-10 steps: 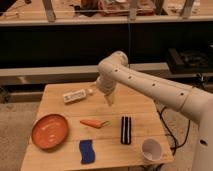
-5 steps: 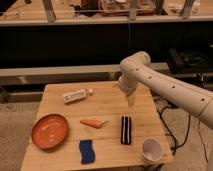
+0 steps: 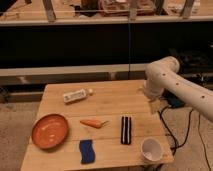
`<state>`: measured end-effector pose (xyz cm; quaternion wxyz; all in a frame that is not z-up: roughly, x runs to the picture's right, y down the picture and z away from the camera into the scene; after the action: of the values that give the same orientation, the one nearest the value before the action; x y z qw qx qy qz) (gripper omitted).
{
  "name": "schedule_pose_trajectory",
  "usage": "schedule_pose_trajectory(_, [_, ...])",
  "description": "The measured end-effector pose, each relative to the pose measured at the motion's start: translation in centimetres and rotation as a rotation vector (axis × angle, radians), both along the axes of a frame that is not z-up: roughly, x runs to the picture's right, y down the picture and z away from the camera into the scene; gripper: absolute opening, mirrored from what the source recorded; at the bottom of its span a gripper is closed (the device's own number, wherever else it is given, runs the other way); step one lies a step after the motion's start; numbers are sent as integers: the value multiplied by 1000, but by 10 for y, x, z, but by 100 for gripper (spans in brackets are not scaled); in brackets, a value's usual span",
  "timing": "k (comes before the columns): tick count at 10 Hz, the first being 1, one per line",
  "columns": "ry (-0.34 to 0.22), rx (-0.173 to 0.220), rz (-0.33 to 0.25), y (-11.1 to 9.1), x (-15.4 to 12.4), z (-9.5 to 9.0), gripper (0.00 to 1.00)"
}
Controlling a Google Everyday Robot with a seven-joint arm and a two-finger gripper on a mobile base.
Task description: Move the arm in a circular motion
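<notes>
The glossy white arm [image 3: 182, 87] comes in from the right edge, bends at a bulbous joint [image 3: 162, 70] and points down. Its pale tapering tip, the gripper [image 3: 155, 106], hangs over the right edge of the wooden table [image 3: 115, 105], above and right of the black striped object. It touches nothing on the table.
On the table lie a white tube [image 3: 76, 95] at the back left, an orange plate [image 3: 50, 131], a carrot [image 3: 93, 123], a black striped object [image 3: 126, 130], a blue sponge [image 3: 87, 151] and a white cup [image 3: 151, 149] at the front right. A dark cable [image 3: 169, 132] hangs to the right of the table.
The arm has swept to the right, from over the table's back middle near the white tube to the table's right edge. The objects on the table have not moved.
</notes>
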<state>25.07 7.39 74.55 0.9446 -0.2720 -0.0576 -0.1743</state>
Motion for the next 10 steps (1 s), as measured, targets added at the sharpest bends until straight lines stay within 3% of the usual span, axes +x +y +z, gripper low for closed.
schedule_pose_trajectory(4, [18,26,2,27,24,-52,80])
schedule_pose_trajectory(7, [-6,34,-28,47,-10,-93,80])
schedule_pose_trajectory(10, [-76,39,-93,58,-82,-122,80])
